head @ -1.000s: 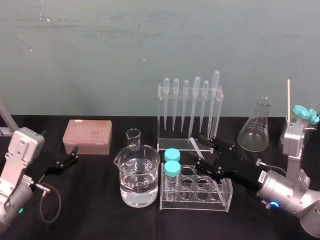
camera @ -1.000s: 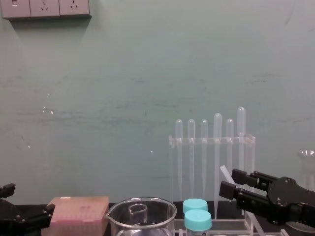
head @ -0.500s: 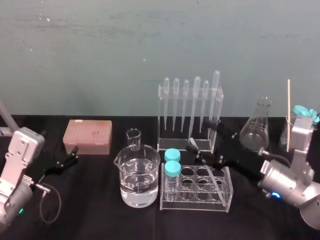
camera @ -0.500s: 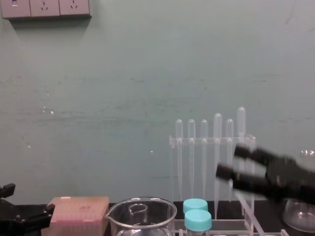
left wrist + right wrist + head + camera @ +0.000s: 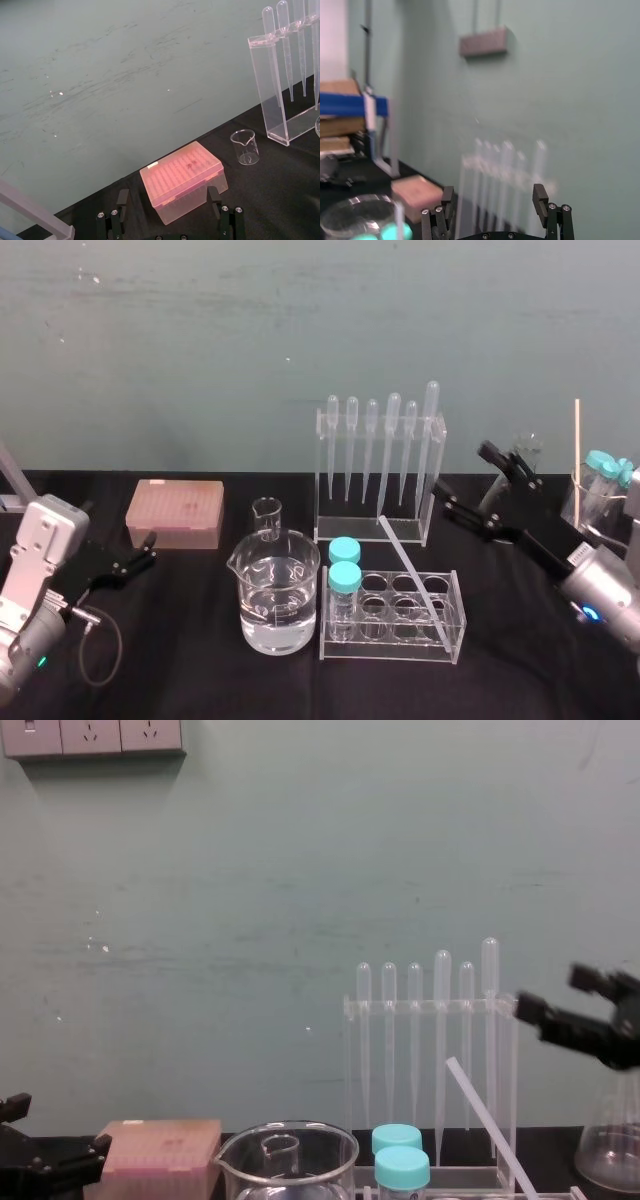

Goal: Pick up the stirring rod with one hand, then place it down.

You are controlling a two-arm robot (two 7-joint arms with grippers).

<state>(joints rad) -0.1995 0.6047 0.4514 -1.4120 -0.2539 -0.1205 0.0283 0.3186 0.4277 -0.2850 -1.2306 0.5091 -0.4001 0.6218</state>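
The stirring rod (image 5: 405,560) is a thin translucent stick lying slanted, its far end by the foot of the pipette stand and its near end over the test-tube rack (image 5: 448,632). In the chest view the stirring rod (image 5: 490,1125) rises at an angle from the rack. My right gripper (image 5: 465,477) hangs open to the right of the rod and above it, clear of it; it also shows as the right gripper (image 5: 550,992) and the right gripper (image 5: 493,195), with nothing between the fingers. My left gripper (image 5: 150,549) rests open low at the left, by the pink box.
A water-filled beaker (image 5: 275,595) and a small beaker (image 5: 267,515) stand left of the rack, which holds two teal-capped tubes (image 5: 345,575). The pipette stand (image 5: 380,460) is behind. A pink tip box (image 5: 182,177) sits far left. A flask (image 5: 525,450) and a beaker of teal-capped tubes (image 5: 600,485) stand at the right.
My right gripper has opened, let go of the stirring rod and drawn back up and to the right. The rod now lies slanted over the rack. The left arm has stayed put.
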